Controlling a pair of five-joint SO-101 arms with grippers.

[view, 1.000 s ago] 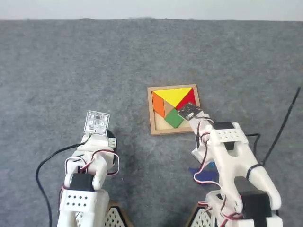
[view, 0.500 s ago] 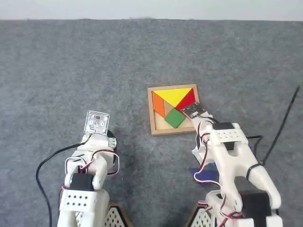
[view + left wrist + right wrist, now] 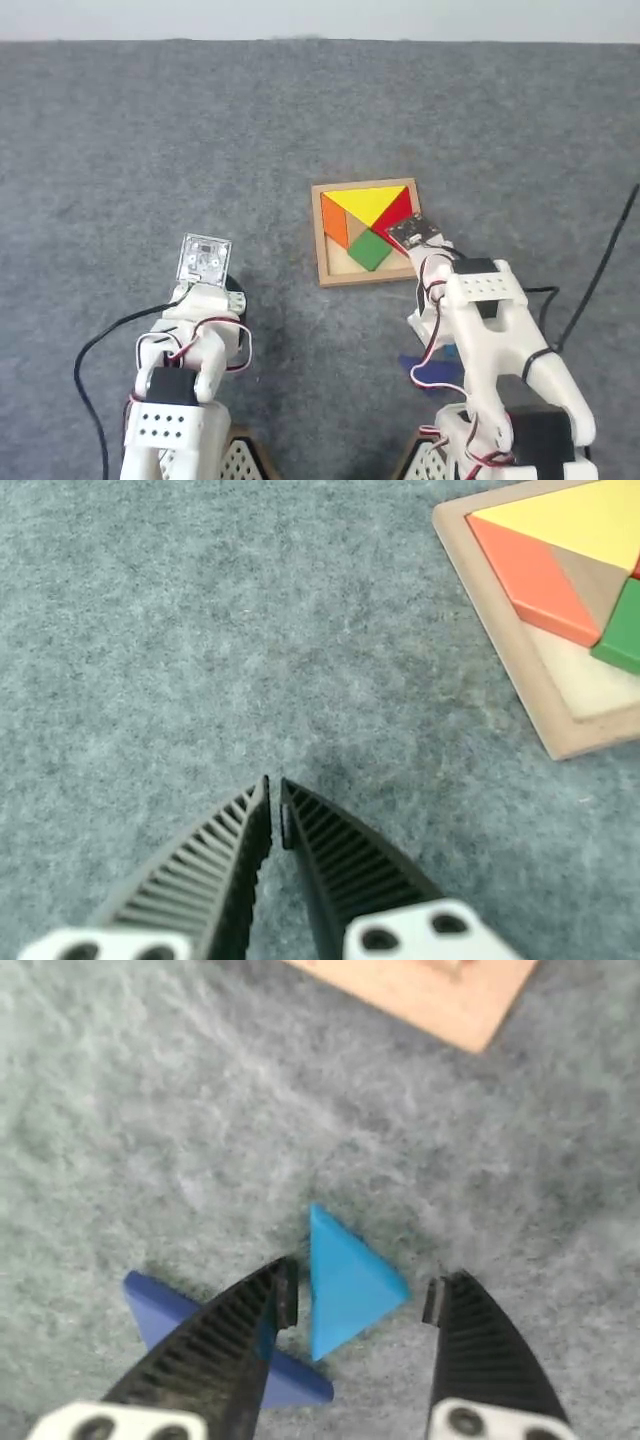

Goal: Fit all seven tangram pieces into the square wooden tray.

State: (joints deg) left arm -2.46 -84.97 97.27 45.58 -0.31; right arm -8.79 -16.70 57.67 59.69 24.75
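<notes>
The square wooden tray (image 3: 322, 262) lies right of the table's middle, holding yellow (image 3: 368, 202), red (image 3: 398, 210), orange (image 3: 334, 220) and green (image 3: 369, 250) pieces. My right gripper (image 3: 360, 1305) is open, its jaws on either side of a light blue triangle (image 3: 345, 1282) lying on the cloth. A darker blue piece (image 3: 155, 1310) lies beside it, partly under one finger. In the high view the right arm (image 3: 480, 320) covers these, with blue (image 3: 415, 362) peeking out. My left gripper (image 3: 273, 792) is shut and empty over bare cloth, left of the tray (image 3: 555, 725).
Grey felt (image 3: 200, 130) covers the whole table. A black cable (image 3: 600, 270) runs along the right side, another (image 3: 95, 350) curls by the left arm. A corner of the tray (image 3: 440, 1010) shows in the right wrist view.
The right arm's wrist has shifted very slightly to the right. The left arm has not moved.
</notes>
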